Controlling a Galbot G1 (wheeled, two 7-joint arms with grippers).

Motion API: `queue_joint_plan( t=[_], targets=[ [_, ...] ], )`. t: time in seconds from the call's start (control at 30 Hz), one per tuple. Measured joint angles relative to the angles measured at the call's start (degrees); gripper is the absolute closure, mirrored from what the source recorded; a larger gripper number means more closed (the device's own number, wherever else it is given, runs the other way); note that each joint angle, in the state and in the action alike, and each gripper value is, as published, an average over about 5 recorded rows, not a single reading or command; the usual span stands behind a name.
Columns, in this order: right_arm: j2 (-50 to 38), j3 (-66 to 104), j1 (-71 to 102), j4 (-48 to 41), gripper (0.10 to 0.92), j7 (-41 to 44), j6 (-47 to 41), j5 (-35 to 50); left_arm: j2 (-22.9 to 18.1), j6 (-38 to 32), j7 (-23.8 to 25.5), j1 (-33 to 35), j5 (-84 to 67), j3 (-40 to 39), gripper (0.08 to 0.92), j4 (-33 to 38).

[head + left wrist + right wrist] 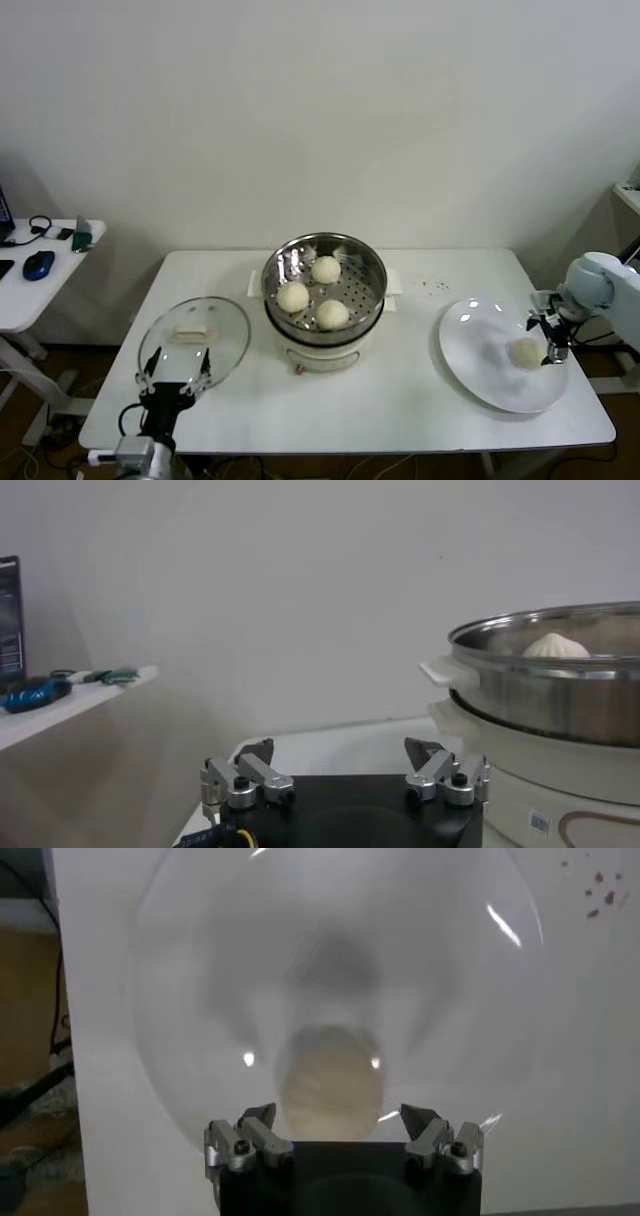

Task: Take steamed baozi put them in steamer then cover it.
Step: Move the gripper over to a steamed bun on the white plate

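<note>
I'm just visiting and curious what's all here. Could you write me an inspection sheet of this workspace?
Surface: white rectangular table.
Job's things: three cream-white dough buns in the shiny steel steamer pot; a fourth bun on the flat white plate; round clear glass lid lying on the table.
Clutter: dark specks.
Hands: left hand open by the lid; right hand open over the fourth bun.
Cables: black cord on the side desk.
Surroundings: blue mouse, white wall.
</note>
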State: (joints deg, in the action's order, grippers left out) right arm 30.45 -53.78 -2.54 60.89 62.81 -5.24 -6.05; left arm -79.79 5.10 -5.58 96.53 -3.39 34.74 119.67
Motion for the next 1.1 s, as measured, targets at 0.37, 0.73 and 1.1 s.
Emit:
queue_joint_plan(
  t=[0.37,0.73,1.1],
  targets=[
    [2.7,3.3,3.0,-4.5,0.203,0.9,0.9,-1.4,0.0,0.3,-0.1,-0.4,0.2,0.0,0.177,-0.4],
    [4.8,4.9,4.3,-7.6,0.227,1.1,2.2,-2.3,0.1,0.6,-0.1,-0.8,0.3,-0.3,0.177,-0.6],
    [5.6,5.7,4.4,-9.0,0.318,1.3,3.0,-1.7,0.0,0.7,-0.2,-0.9,0.6,-0.5,0.177,-0.6]
  ],
)
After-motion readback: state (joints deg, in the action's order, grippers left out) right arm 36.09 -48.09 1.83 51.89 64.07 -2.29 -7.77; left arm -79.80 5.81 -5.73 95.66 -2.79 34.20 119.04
